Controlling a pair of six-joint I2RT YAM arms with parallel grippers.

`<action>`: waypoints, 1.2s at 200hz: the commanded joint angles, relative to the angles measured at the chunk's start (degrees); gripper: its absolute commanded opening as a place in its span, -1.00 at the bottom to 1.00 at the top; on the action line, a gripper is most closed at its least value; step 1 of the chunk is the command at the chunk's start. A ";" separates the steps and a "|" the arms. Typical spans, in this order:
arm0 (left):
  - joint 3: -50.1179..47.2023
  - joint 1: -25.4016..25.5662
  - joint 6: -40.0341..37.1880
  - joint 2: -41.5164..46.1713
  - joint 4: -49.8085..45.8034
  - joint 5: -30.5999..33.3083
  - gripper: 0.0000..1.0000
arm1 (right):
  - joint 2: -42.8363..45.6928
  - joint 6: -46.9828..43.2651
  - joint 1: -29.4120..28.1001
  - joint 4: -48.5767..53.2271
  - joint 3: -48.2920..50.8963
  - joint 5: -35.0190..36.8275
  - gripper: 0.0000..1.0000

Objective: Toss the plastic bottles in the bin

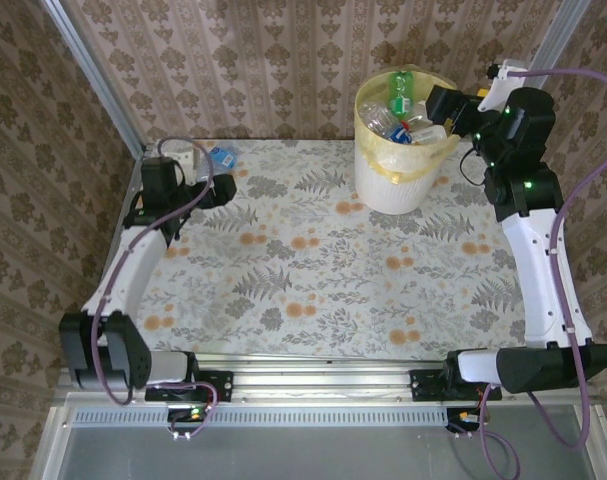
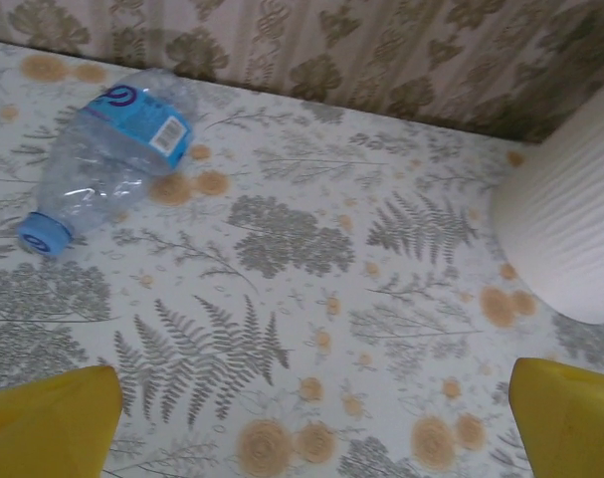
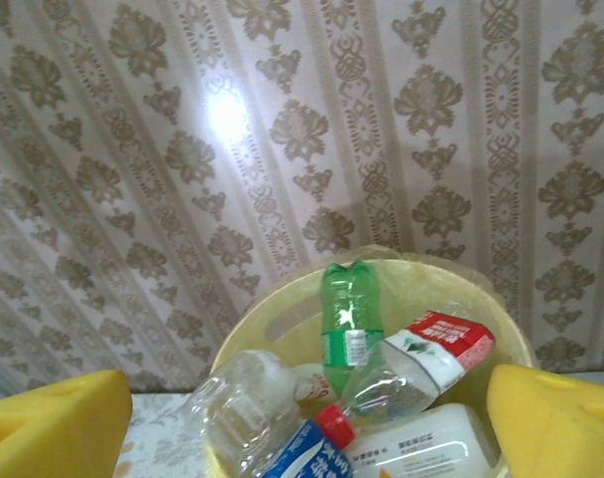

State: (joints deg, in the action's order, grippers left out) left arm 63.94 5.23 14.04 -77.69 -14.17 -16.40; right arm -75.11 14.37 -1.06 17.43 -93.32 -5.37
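right gripper (image 3: 311,428) at bin (image 1: 393,185) rim, jaws wide apart, empty; bottles (image 3: 349,324) piled inside bin; left gripper (image 2: 311,418) jaws wide apart, empty, near blue-capped bottle (image 2: 112,149) lying on table (image 1: 313,290)

Bin heaped with bottles, one lying loose.
The white, yellow-lined bin (image 1: 393,185) stands upright at the bench's far edge, holding a green bottle (image 3: 349,319), a red-labelled one (image 3: 436,354) and clear ones. A crushed clear bottle (image 2: 112,149), blue-labelled and blue-capped, lies sideways well apart to its left.
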 commanded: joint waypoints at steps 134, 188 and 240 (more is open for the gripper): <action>48.88 -2.47 -16.29 -49.61 -24.57 16.83 0.99 | 6.78 1.95 -1.40 12.28 7.16 -13.96 1.00; 63.70 -3.21 -19.26 -61.34 -32.03 18.26 0.99 | 6.64 1.47 -1.40 13.07 7.12 -13.94 1.00; 74.77 -3.55 -20.43 -69.13 -37.00 16.17 1.00 | 6.46 1.10 -1.36 13.07 6.96 -14.81 1.00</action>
State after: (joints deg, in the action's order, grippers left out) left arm 133.86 2.46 -4.60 -144.07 -46.11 0.86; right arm -68.86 15.40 -2.13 29.98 -85.97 -18.52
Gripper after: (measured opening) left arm 0.997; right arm 0.999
